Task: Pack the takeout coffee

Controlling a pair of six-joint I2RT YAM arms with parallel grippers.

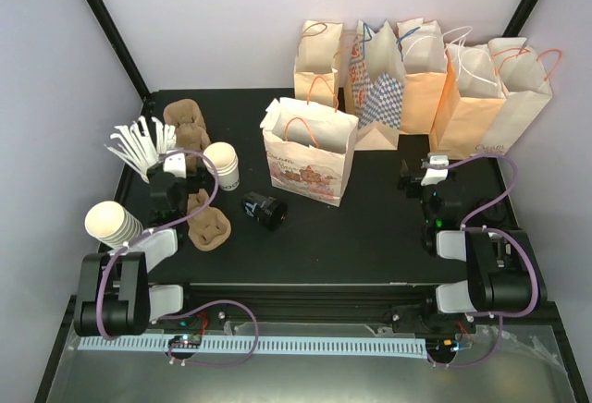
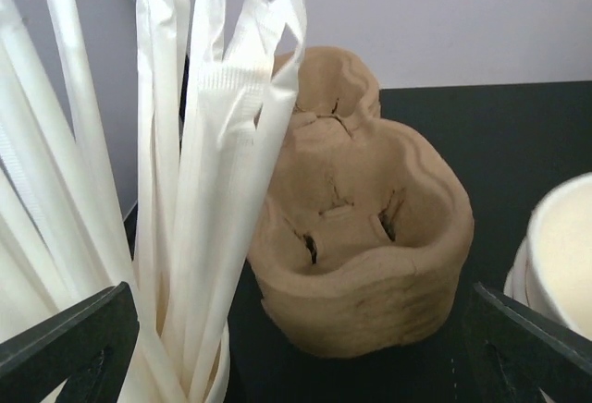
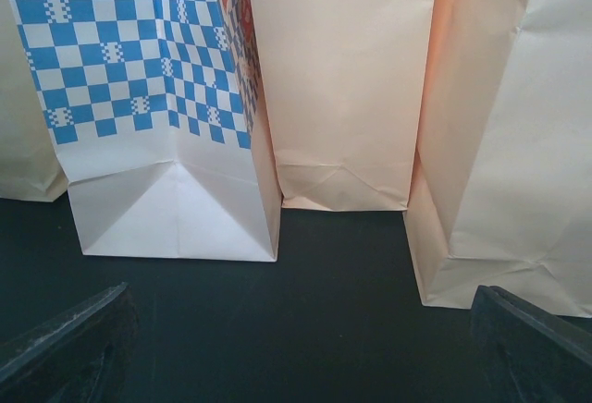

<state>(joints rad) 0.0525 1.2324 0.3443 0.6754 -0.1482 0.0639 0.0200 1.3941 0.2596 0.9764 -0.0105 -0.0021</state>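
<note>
Top external view, items listed by their place relative to the printed bag [image 1: 310,149] standing mid-table.

- Coffee cup [image 1: 265,209]: lying on its side on the black table [image 1: 370,237], near the bag's front left corner, not touching it. Neither gripper touches it.
- Stack of cream cups [image 1: 222,164]: upright, left of the bag.
- Brown cup carrier [image 1: 205,223]: left of the bag and nearer the arms, beyond the coffee cup.
- Stack of carriers [image 1: 185,121]: far left of the bag, toward the back.
- Wrapped straws [image 1: 143,144]: fanned out in a holder, far left of the bag.
- Second cup stack [image 1: 111,223]: upright, far left and nearer the arms.
- Row of bags [image 1: 416,84]: behind and right of the printed bag, one with a blue check pattern [image 3: 139,52].
- Left gripper [image 2: 296,329]: left of the bag, jaws spread wide, holding nothing, facing the straws and carriers.
- Right gripper [image 3: 301,329]: right of the bag, jaws spread wide, holding nothing, facing the row's bases.
</note>
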